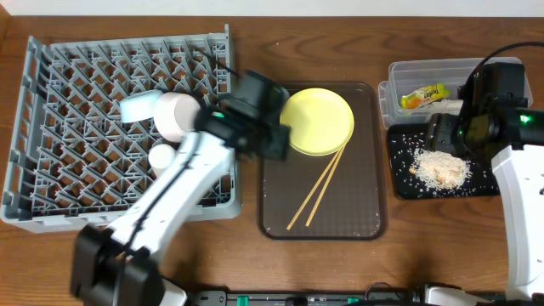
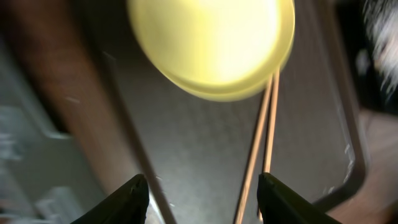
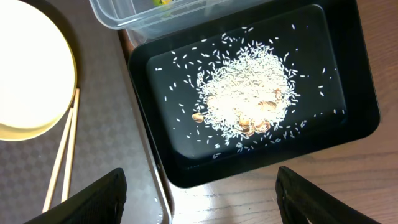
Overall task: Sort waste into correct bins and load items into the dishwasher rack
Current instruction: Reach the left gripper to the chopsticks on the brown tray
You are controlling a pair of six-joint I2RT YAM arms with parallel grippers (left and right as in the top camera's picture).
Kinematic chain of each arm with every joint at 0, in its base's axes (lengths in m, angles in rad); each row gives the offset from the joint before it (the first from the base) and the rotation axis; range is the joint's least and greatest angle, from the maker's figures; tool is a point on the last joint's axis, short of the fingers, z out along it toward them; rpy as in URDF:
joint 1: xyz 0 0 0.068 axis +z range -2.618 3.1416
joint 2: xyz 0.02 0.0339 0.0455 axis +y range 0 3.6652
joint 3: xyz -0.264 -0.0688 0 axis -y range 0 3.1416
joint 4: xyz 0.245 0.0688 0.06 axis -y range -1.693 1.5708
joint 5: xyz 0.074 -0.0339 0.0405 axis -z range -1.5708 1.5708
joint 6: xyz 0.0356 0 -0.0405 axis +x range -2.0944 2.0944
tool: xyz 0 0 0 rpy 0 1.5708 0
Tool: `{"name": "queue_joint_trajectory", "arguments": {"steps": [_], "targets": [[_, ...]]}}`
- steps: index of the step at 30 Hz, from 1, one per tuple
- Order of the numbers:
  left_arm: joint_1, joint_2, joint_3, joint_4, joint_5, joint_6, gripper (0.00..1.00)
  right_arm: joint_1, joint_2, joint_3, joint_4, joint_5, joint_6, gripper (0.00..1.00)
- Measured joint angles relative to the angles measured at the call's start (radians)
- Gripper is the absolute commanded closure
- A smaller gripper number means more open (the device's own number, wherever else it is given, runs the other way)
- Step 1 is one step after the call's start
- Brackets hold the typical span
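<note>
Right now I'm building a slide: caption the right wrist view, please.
Open right gripper hovers over the black tray of rice scraps; yellow plate and chopsticks lie nearby.

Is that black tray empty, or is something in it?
Not empty. The black tray holds a heap of rice scraps in its middle, with loose grains scattered around it.

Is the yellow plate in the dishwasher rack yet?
No, the yellow plate lies on the brown serving tray beside the chopsticks, outside the dishwasher rack.
</note>
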Motion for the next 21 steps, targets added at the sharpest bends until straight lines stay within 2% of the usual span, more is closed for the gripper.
{"name": "queue_joint_trajectory", "arguments": {"steps": [8, 21], "targets": [[-0.132, 0.187, -0.021, -0.005, -0.035, 0.017, 0.43, 0.0, 0.0, 0.0, -0.003, 0.0, 0.0, 0.25], [-0.279, 0.283, -0.023, 0.02, -0.041, 0.063, 0.42, 0.0, 0.0, 0.0, -0.008, 0.0, 0.0, 0.25]]}}
